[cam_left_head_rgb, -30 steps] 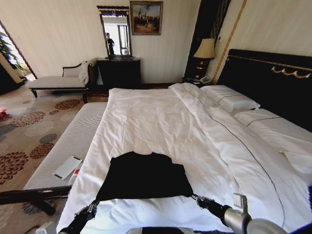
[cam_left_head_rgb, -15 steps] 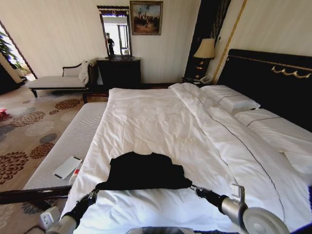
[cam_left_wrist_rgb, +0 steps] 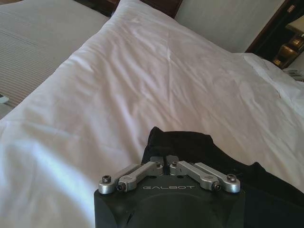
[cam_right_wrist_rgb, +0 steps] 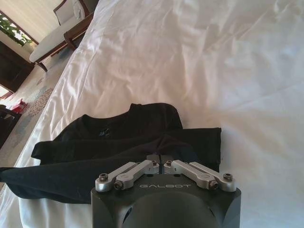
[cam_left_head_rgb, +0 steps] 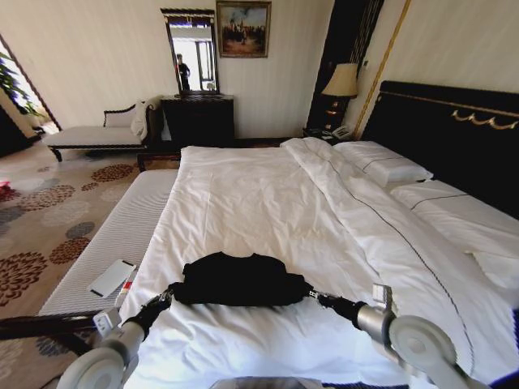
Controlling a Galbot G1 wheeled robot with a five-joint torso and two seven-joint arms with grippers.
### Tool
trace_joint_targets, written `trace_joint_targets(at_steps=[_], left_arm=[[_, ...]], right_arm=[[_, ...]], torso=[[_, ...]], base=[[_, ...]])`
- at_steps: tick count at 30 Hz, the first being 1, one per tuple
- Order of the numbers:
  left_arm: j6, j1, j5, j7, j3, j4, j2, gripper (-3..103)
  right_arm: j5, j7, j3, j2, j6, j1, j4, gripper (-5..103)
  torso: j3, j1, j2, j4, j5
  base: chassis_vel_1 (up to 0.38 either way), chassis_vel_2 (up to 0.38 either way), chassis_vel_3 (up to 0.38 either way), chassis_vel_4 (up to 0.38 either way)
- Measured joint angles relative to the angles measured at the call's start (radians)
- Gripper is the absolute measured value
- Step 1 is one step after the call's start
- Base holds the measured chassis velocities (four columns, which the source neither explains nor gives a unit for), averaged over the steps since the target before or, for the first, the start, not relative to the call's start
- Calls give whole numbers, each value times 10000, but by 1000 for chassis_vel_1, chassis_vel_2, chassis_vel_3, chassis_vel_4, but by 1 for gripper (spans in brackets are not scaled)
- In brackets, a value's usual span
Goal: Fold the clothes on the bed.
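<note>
Black T-shirt on bed: left tool and right tool clamp its hem; I'd carry both evenly toward the collar.

On the bed, the black T-shirt lies bunched, pinched at 9 o'clock by the left gripper and at 3 o'clock by the right gripper.

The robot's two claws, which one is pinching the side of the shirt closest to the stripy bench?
The left gripper. It is shut on the black T-shirt at the edge nearest the striped bench; the right gripper pinches the opposite edge.
</note>
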Motion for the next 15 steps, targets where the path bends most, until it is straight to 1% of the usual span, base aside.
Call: trace_joint_targets(at_steps=[4,5,6,8,14,15], left_arm=[[46,-1234,-228,-241,647,471,200,1],[46,-1234,-228,-241,647,471,200,1],[68,-1606,-344,-297,813,656,285,1],[99,-2086,-501,-363,1005,916,417,1],[141,-2694,-694,-425,1243,1313,621,1],[156,-2890,-767,-446,1326,1461,662,1]], right_arm=[[169,54,-286,-253,0,614,-393,0],[169,54,-286,-253,0,614,-393,0],[209,58,-361,-345,0,796,-517,0],[256,61,-488,-479,2,1046,-683,0],[446,163,-1001,-677,10,1791,-1121,0],[509,214,-1224,-716,11,2093,-1317,0]], torso=[[0,1,0,-4,-1],[0,1,0,-4,-1],[0,1,0,-7,-1],[0,1,-1,-5,-2],[0,0,0,-3,-1],[-1,1,0,-2,-1]], base=[[0,0,0,0],[0,0,0,0],[0,0,0,0],[0,0,0,0],[0,0,0,0],[0,0,0,0]])
